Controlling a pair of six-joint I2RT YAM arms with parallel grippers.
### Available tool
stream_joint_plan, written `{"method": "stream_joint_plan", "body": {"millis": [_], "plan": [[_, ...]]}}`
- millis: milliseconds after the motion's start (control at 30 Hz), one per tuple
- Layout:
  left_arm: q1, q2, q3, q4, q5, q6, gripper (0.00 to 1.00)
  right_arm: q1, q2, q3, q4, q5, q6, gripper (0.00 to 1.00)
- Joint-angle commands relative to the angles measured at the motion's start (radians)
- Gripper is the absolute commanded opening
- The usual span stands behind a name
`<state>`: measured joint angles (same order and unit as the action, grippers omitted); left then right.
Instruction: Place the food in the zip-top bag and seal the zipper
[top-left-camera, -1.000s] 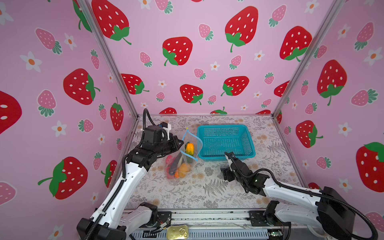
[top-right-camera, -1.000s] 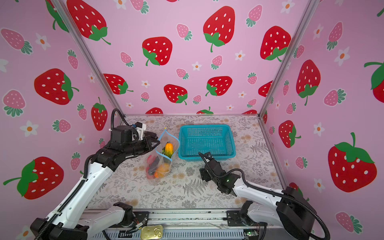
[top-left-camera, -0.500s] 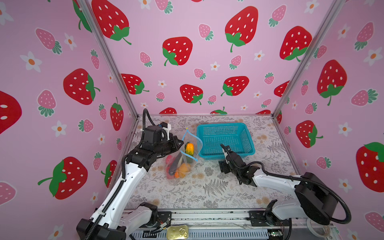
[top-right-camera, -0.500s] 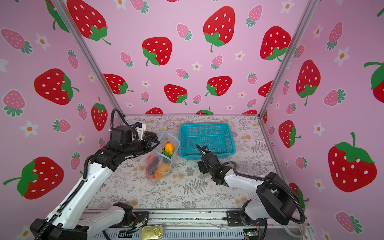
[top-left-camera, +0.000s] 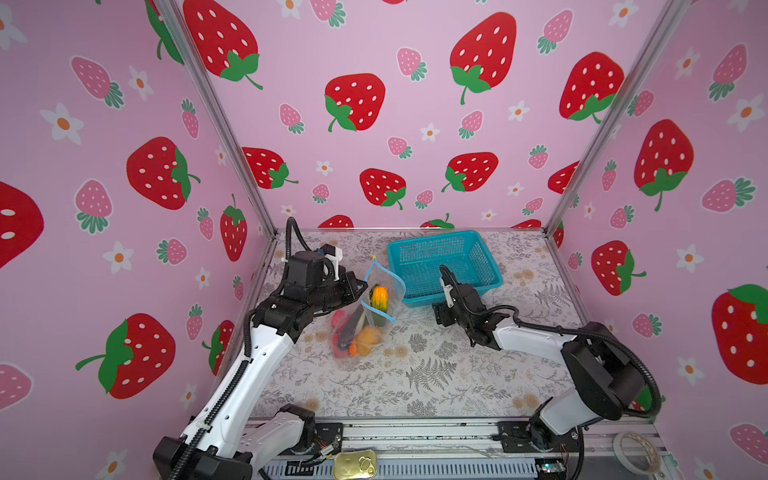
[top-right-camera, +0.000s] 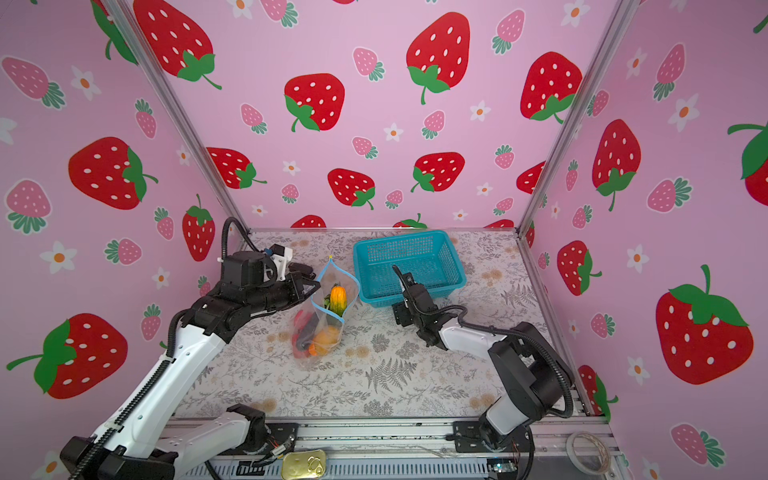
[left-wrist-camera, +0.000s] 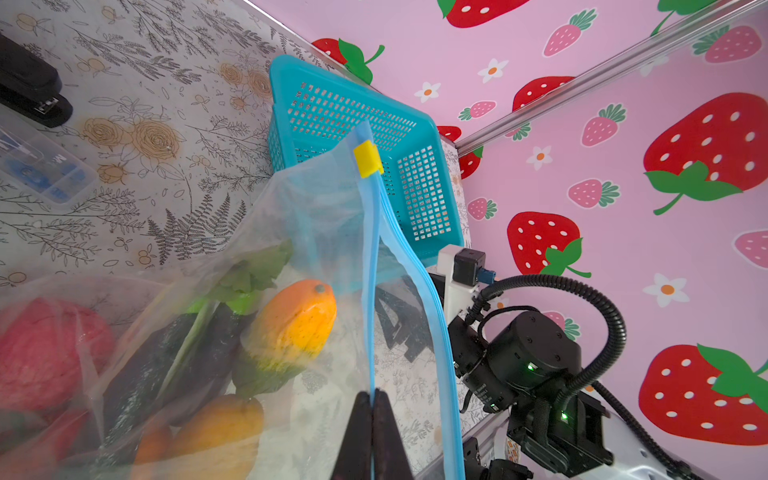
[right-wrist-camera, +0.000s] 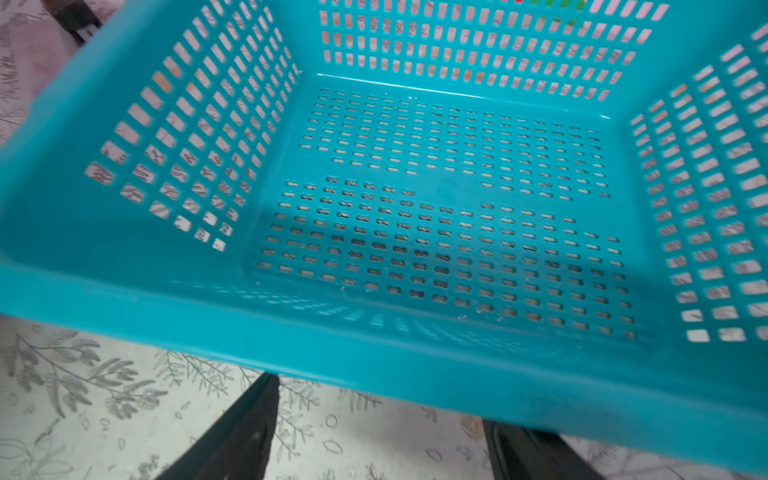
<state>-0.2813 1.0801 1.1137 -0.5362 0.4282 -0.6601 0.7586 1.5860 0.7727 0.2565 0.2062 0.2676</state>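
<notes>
Left gripper (left-wrist-camera: 372, 401) clamps the zipper (left-wrist-camera: 373, 232) tight; right gripper (right-wrist-camera: 378, 449) gapes wide, empty, beside the basket (right-wrist-camera: 374, 357).

1. On floral-print tabletop (top-left-camera: 436, 374), left of centre: large crinkly transparent plastic zip-top bag (top-left-camera: 347, 364)
2. Inside it: small toy fruits and vegetables (top-left-camera: 368, 335)
3. Just right of and behind the bag: teal perforated plastic basket (top-left-camera: 415, 266)
4. Past the tabletop's front edge: gold metal tin (top-left-camera: 355, 464)

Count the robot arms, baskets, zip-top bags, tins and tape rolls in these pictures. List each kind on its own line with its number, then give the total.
Robot arms: 2
Baskets: 1
Zip-top bags: 1
Tins: 1
Tape rolls: 1
Total: 6
</notes>
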Motion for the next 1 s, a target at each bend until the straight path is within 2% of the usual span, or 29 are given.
{"method": "stream_joint_plan", "body": {"millis": [0, 400, 733, 800, 967], "plan": [[0.003, -0.001, 0.022, -0.001, 0.012, -0.01, 0.0, -0.002, 0.05, 0.053, 0.052, -0.073, 0.0, 0.78], [0.003, 0.023, 0.03, 0.007, 0.013, -0.007, 0.0, -0.014, 0.199, 0.211, 0.055, -0.094, -0.021, 0.78], [0.002, 0.031, 0.045, -0.005, 0.006, 0.005, 0.0, -0.033, 0.201, 0.244, 0.025, -0.116, -0.011, 0.77], [0.002, 0.031, 0.05, -0.012, 0.006, 0.007, 0.0, -0.033, 0.174, 0.252, -0.022, -0.14, 0.025, 0.77], [0.003, 0.021, 0.055, -0.029, -0.009, 0.012, 0.0, -0.024, 0.031, 0.292, -0.263, -0.263, 0.217, 0.75]]}}
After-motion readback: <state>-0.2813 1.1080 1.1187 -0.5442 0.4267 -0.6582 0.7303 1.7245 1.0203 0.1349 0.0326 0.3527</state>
